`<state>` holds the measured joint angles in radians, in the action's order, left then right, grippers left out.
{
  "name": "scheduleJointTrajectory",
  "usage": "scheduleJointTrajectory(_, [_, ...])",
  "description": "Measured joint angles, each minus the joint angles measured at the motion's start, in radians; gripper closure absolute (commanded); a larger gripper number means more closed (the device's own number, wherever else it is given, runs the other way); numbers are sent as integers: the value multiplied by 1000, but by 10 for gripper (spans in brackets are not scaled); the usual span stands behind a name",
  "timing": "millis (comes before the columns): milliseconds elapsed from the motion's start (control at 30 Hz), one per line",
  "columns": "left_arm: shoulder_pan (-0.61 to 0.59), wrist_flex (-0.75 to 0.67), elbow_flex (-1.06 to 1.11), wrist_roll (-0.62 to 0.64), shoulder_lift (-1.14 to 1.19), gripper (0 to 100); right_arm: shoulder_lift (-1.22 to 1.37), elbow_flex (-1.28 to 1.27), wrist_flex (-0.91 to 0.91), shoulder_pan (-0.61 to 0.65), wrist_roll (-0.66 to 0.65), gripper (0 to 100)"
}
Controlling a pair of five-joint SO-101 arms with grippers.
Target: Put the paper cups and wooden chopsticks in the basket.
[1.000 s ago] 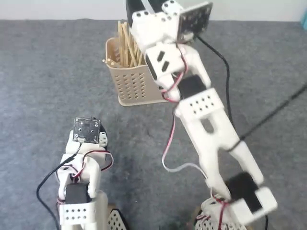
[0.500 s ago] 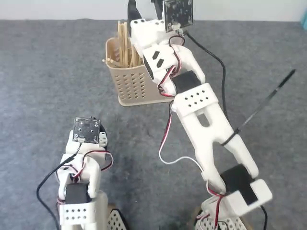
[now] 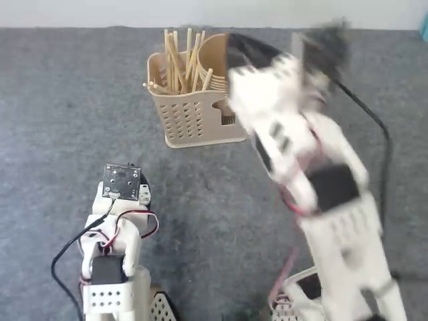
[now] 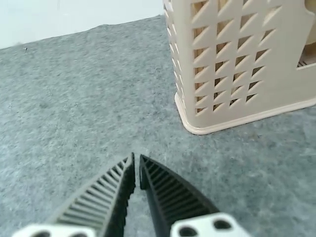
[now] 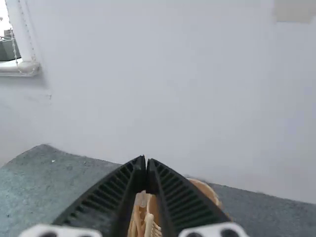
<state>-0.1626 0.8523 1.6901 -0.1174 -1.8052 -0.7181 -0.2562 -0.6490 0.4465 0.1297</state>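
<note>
Paper cup [image 3: 214, 55] — half behind blurred arm [image 3: 294, 107]

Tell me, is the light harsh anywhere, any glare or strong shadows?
High view: soft, even light, no hard shadow beside the basket. Left wrist view: just a faint shadow along the basket's base, ahead of the left gripper. Right wrist view: a bright wall beyond the right gripper, no glare.

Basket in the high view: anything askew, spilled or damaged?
Nothing stands out. The basket stands upright on the grey mat. The wooden chopsticks lean at mixed angles inside it, and a paper cup sits inside beside them.
</note>
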Motion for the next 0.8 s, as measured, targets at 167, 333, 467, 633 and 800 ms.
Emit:
scheduleJointTrajectory(167, [31, 0, 0, 0, 0, 989, -334, -235, -37, -124, 0, 990])
scheduleJointTrajectory(333, [104, 20, 0, 0, 0, 989, -574, -390, -209, -318, -29, 990])
scheduleJointTrajectory(467, [121, 26, 0, -3, 0, 989, -671, -517, -344, -448, -29, 990])
scheduleJointTrajectory(633, [129, 123, 0, -3, 0, 989, -795, -824, -377, -508, -40, 990])
scheduleJointTrajectory(800, [127, 218, 0, -3, 0, 988, -1020, -1192, -411, -523, -41, 990])
